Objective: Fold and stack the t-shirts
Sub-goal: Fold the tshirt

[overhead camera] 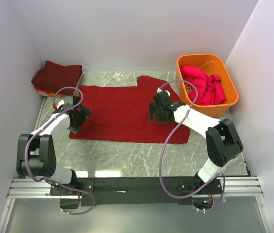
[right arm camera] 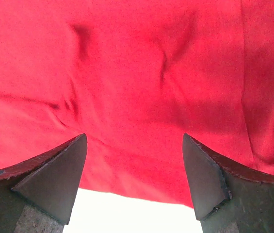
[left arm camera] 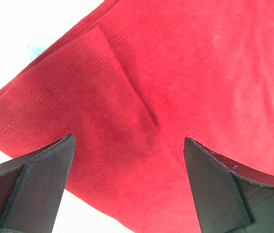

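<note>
T-shirt [overhead camera: 122, 109], red, lies flat in the middle of the tabletop [overhead camera: 127, 155]. The left gripper [overhead camera: 78, 120] and right gripper [overhead camera: 157, 112] hang open over it, holding nothing. I think folding starts now: each must pinch an edge.

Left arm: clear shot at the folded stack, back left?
Probably yes: left claw is open, empty, over the spread shirt; the stack lies just beyond, nothing between.

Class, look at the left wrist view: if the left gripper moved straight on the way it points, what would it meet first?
The left gripper, open, would probably meet the spread red shirt near its edge; depth is unclear.
</note>
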Tool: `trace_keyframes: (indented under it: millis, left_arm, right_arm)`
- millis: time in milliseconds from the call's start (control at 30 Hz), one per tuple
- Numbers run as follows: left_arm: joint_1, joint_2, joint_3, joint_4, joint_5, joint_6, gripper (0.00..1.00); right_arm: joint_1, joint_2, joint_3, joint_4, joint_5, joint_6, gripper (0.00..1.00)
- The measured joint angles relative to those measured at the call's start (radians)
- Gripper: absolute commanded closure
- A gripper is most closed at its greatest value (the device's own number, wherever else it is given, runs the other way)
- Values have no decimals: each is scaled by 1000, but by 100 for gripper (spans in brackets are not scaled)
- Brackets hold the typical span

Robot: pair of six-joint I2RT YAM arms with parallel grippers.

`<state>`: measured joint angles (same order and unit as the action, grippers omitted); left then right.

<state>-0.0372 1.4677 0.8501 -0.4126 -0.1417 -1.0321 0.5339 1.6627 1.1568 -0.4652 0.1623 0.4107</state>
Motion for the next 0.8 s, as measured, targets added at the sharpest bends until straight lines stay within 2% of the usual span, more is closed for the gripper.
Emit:
trace_keyframes:
  millis: [167,400,567,800]
  left_arm:
    - [0,11,34,10,0,5,1]
    - [0,160,82,29,3,19,1]
    - [-2,124,41,44,-15,17,1]
    - [-4,-60,-130,14,-49,-32,0]
  right_arm:
    - [-3,-13,-72,-19,0,0,14]
    - [-15,46,-74,-19,-3,2,14]
    - [-16,32,-175,2,-26,33,14]
    - [68,-159,-371,20,-63,145,14]
